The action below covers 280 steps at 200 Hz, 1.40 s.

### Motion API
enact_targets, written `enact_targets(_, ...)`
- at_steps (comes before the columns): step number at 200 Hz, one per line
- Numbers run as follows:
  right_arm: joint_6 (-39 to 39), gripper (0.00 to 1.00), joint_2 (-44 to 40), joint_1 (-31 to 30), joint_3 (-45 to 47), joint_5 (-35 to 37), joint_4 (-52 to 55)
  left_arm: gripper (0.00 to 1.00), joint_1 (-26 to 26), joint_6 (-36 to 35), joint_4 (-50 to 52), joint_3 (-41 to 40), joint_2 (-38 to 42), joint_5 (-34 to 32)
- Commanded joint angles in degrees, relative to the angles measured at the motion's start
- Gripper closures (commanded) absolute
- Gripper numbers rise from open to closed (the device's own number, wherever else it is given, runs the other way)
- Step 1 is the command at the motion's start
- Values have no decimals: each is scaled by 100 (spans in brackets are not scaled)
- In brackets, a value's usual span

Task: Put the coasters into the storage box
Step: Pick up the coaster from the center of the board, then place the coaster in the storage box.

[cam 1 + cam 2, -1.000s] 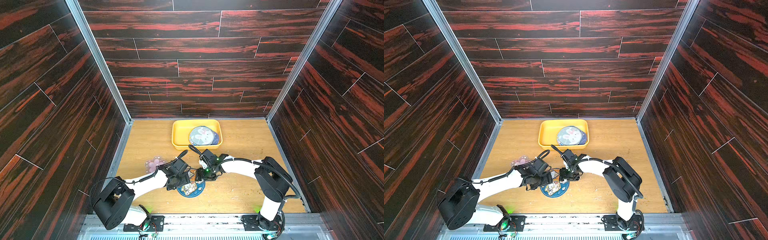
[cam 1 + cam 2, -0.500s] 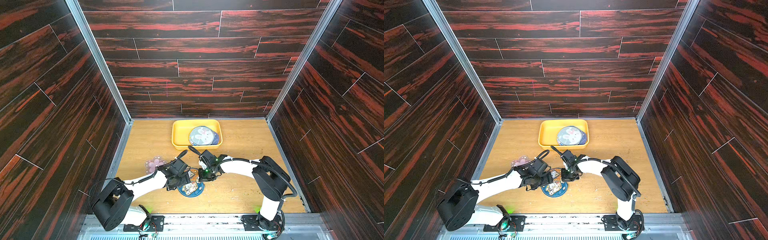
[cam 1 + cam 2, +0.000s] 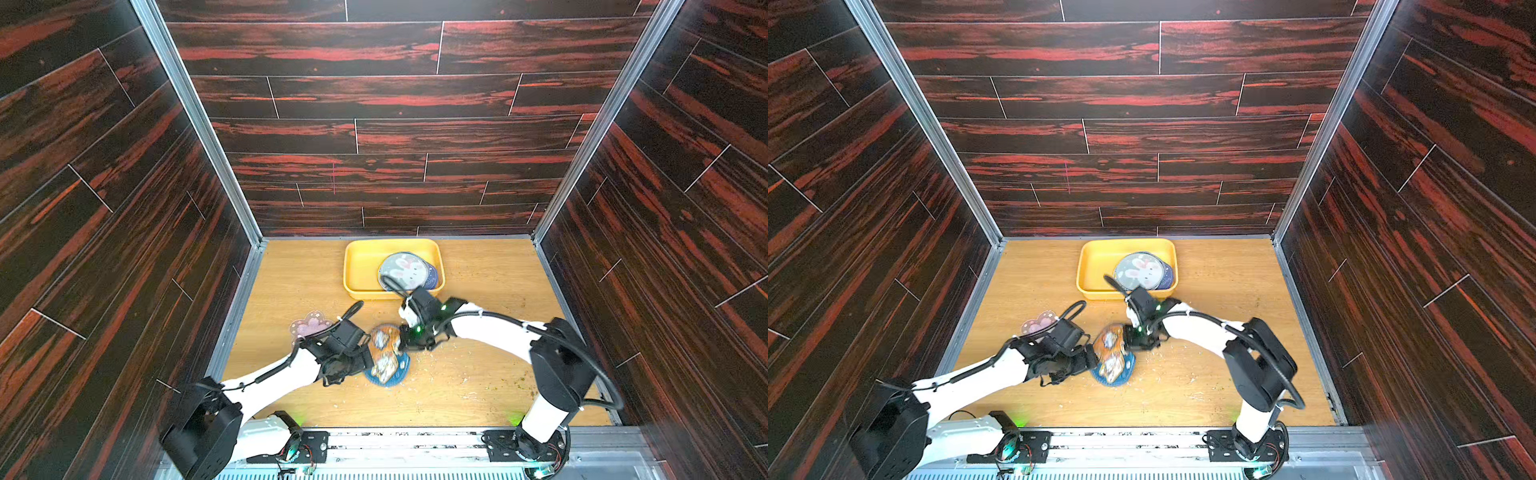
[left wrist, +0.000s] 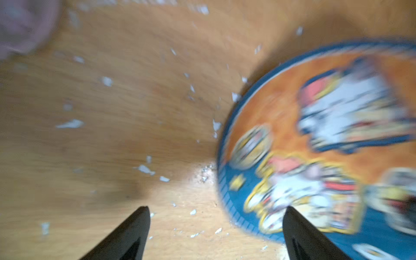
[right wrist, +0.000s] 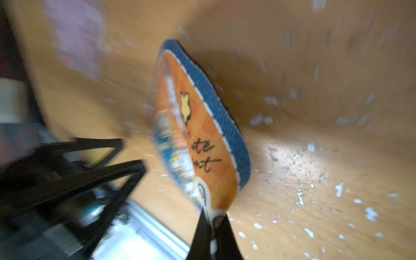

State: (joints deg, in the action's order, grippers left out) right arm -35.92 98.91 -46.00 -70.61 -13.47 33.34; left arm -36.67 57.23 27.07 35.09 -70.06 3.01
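Wooden tabletop (image 3: 478,386), coaster (image 5: 211,139) script "ute"

1 storage box (image 3: 353,266); 1 pink blossom coaster (image 3: 309,326); 2 boxed coasters (image 3: 405,270); 1 orange coaster (image 3: 384,338), poss. 1 blue coaster (image 3: 401,365) under.

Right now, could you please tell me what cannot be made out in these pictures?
The storage box: the rabbit coaster covers those beneath in both top views; count unknown.
The pink blossom coaster: the left arm overlaps its edge in both top views; wrist views blur it.
The cartoon coaster in the right end effector: print motion-blurred; anything beneath it hidden.
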Motion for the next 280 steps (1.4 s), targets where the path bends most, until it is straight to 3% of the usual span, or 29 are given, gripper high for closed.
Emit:
enact_targets(1,266,100,-383,188,-551,-116,547,4,105,-37,268,-73,244,15)
enact_targets(84,932,100,372,1270,-2957,-487,1182,3,247,-90,245,-64,335,95)
enact_targets(130,1046,100,1665,1613,-4547,-844,1112,3,265,-64,198,-30,307,102)
enact_targets(194,804,100,3925,1725,-7439,-1339,1624,3,300,33,176,-99,353,75)
enact_targets(217,701,100,4259,1825,-7513,-1305,1632,3,309,49,192,-103,392,55)
enact_targets(280,931,100,4321,2235,-6492,-786,1716,3,353,78,213,-134,470,7)
